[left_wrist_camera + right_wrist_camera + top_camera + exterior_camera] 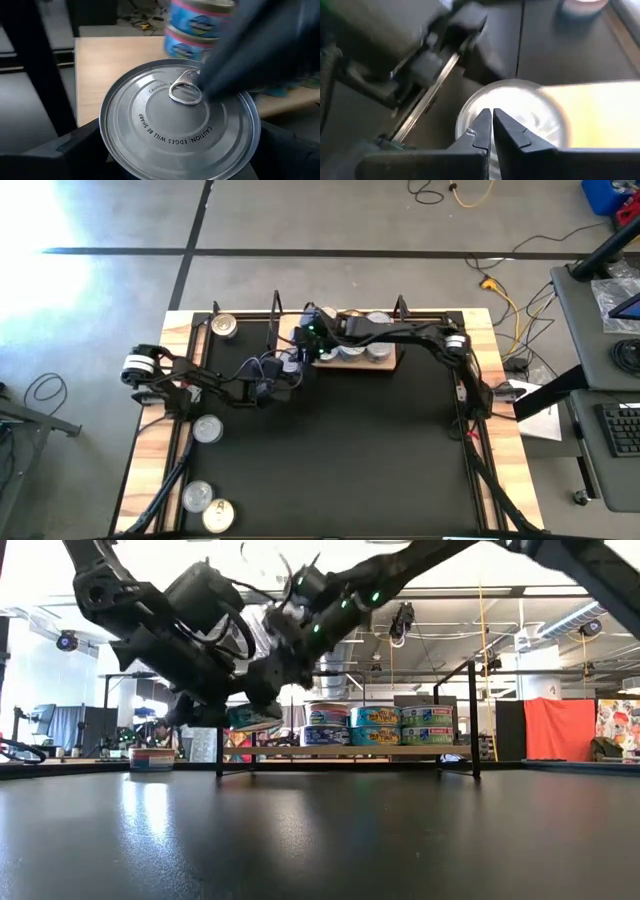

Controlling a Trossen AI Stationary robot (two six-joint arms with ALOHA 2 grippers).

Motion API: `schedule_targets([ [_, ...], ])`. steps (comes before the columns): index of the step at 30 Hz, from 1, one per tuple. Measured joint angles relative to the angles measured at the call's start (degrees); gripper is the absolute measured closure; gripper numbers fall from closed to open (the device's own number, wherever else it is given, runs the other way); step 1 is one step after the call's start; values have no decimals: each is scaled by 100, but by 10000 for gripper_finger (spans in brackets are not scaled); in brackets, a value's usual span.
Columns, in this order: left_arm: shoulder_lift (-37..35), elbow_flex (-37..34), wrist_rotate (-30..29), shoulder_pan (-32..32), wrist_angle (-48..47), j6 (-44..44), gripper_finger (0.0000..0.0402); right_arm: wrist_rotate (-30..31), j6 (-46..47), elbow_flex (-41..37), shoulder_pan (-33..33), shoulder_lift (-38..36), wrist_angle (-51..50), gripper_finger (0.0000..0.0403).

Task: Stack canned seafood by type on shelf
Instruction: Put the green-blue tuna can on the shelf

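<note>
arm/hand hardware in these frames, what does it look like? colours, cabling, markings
Both arms are dark, near-black jointed links. Left arm has a white-and-silver cylindrical joint at its outer end and loose black cables looping along it. Right arm carries a similar pale joint; green indicator lights glow near its wrist. Right hand has two dark, angular fingers tapering to points.

Brushed silver metal tin lid [180, 125], glossy; pale matt wood shelf board [115, 65]; glossy black surface [320, 840]
</note>
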Motion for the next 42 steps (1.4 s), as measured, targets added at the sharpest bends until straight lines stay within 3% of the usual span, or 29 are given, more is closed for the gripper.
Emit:
schedule_targets([
  [12,338,170,392,356,-74,-173,6,-234,-416,1166,-198,1097,-968,394],
  [24,335,178,440,367,-65,-218,3,63,-570,1178,-405,1104,-1250,394],
  [29,351,247,917,489,-70,-209,2,109,-546,1175,-428,1104,-1319,394],
  [42,384,286,982,521,-318,7,1,98,-670,1160,-428,1117,-1307,394],
])
